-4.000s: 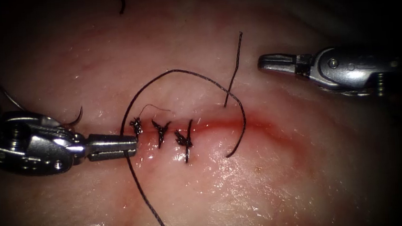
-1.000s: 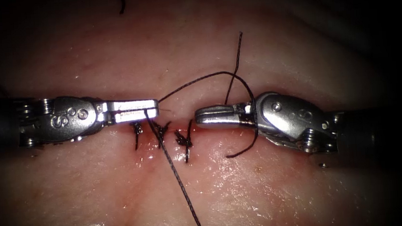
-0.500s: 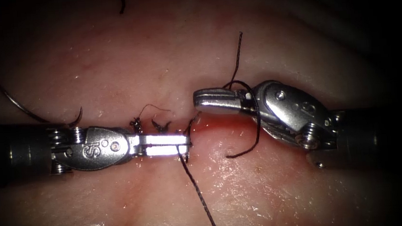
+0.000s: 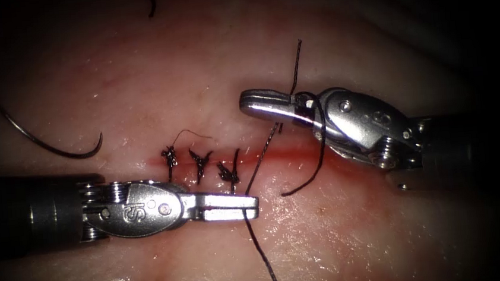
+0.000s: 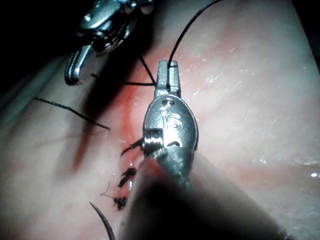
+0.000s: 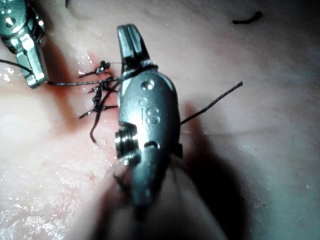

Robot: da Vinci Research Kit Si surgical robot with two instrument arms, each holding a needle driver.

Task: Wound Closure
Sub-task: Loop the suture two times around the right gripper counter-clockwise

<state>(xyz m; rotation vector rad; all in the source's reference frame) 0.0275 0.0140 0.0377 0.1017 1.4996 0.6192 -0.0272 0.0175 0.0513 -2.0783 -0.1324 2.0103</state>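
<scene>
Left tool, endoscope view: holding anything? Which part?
The left tool is shut on the thread, gripping the strand at its jaw tips just below the cut. The needle lies free on the tissue, upper left.

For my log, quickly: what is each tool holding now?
Left tool: shut on the thread.
Right tool: shut, thread looped around it, gripping nothing visible.
Needle: free, lying on tissue.
</scene>
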